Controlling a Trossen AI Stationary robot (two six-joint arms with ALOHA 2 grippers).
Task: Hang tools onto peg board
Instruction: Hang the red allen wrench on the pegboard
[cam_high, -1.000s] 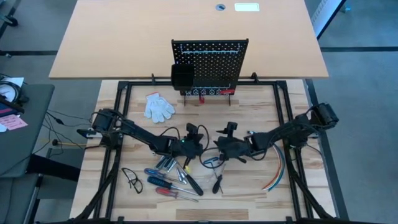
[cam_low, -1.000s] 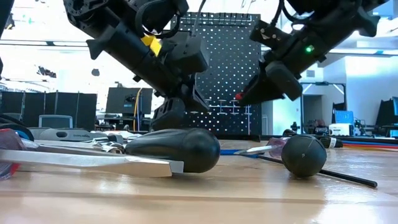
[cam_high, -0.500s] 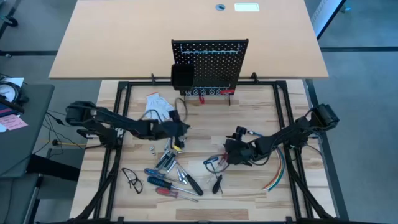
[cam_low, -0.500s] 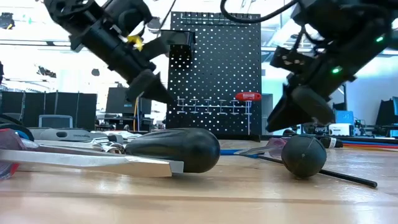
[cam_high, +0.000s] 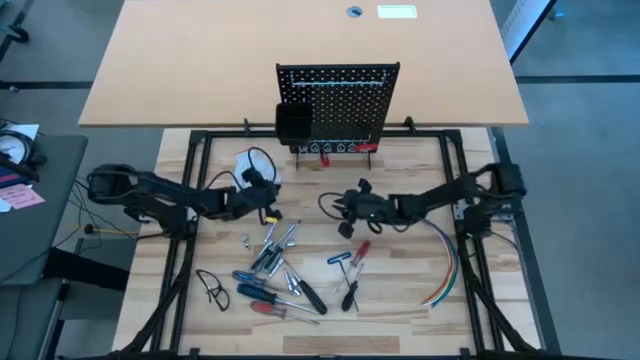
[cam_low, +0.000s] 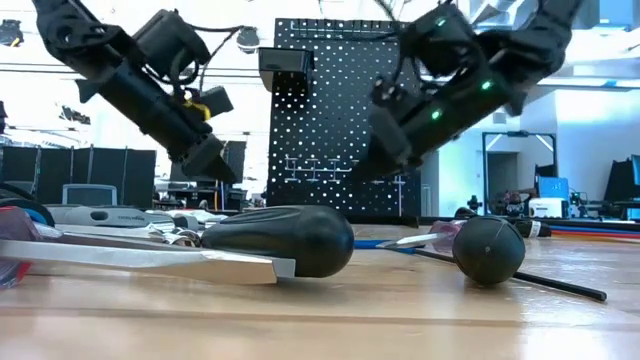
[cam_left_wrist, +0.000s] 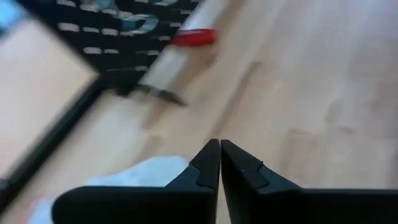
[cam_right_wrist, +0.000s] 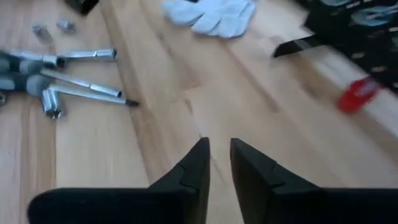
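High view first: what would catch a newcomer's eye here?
The black peg board stands upright at the table's far edge, nearly bare. The tools lie scattered on the near side, beside a white glove. Both arms hover mid-table, the left gripper by the glove, the right gripper near the middle, neither holding anything.

Even, soft light is falling from above on the wooden table (cam_high: 400, 300), making only faint shadows. Bright windows are glaring behind the peg board (cam_low: 345, 120). Both wrist views are looking smeared by blur.
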